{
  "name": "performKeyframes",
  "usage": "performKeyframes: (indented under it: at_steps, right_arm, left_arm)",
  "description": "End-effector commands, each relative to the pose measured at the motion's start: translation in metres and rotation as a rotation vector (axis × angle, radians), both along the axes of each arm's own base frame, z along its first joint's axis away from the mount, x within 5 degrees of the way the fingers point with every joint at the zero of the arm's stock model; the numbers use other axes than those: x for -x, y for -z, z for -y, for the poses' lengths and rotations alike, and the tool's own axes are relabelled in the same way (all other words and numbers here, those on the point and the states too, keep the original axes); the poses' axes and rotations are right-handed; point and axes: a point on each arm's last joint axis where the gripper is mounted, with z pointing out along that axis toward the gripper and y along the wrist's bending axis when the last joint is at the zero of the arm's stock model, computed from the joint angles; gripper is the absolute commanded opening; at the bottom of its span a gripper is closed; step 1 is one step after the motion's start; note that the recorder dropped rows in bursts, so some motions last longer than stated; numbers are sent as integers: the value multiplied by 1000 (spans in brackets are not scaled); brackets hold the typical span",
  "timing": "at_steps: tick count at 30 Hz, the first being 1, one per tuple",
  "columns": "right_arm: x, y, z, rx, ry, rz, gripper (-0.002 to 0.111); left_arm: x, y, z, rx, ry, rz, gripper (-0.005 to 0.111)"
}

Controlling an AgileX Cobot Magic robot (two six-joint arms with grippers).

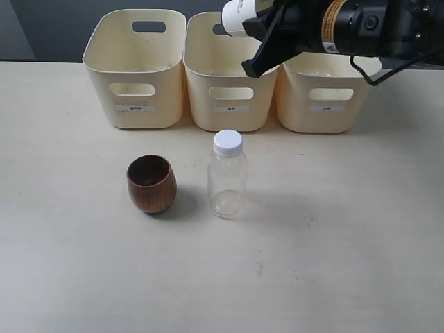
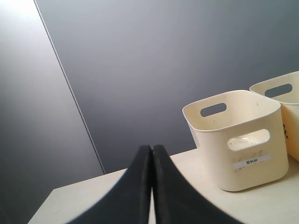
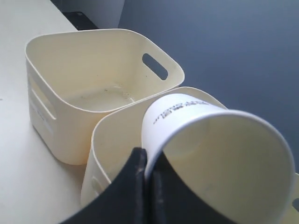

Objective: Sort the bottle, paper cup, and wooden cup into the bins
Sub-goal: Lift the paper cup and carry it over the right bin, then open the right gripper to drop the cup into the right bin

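Right gripper (image 1: 267, 38) clamps paper cup (image 1: 239, 15) by rim, over middle bin (image 1: 229, 104) at table's far edge. Cup light, crushable. Left gripper (image 2: 152, 186) closed, empty.

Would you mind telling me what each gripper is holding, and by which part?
The right gripper pinches the paper cup by its rim; the left gripper holds nothing.

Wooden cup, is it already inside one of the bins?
No, the wooden cup stands on the table beside the bottle, in front of the bins.
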Motion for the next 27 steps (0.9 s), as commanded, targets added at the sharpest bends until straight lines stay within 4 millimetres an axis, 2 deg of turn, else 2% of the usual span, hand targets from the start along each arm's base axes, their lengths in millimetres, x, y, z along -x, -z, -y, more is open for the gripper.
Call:
performKeyframes:
  at_steps: [1,7,10,18,27]
  right_arm:
    - [-18,3,-5,-45,15,-4,-1]
    - [-41,3,-12,-131,58,-16,-1]
    - [-51,9,-15,-166,82,-39,-1]
    - [-70,43,-22,-170,102,-102,-1]
    - [-85,67,-27,-171,113,-138,-1]
  left_arm:
    - [0,0,0,2,3,6,0]
    - [0,0,0,2,3,6,0]
    - [0,0,0,2,3,6,0]
    - [0,0,0,2,3,6,0]
    - [0,0,0,2,3,6,0]
